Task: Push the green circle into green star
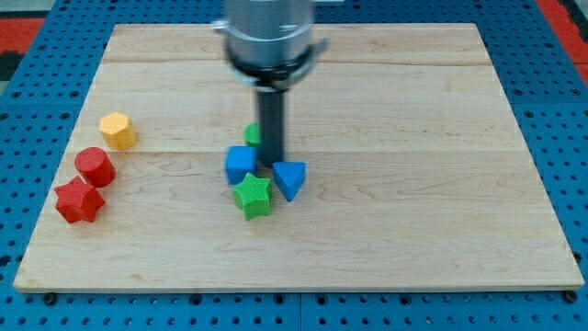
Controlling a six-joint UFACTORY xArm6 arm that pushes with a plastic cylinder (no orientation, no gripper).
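Observation:
The green circle [252,134] is mostly hidden behind my rod, just above the blue cube [241,165]. The green star [253,195] lies below the blue cube, touching it. A blue triangle [289,177] sits to the right of the star. My tip [272,165] rests between the blue cube and the blue triangle, just above the green star and below right of the green circle.
A yellow hexagon [118,130], a red circle [95,166] and a red star [78,200] stand at the view's left side of the wooden board [413,184]. Blue pegboard surrounds the board.

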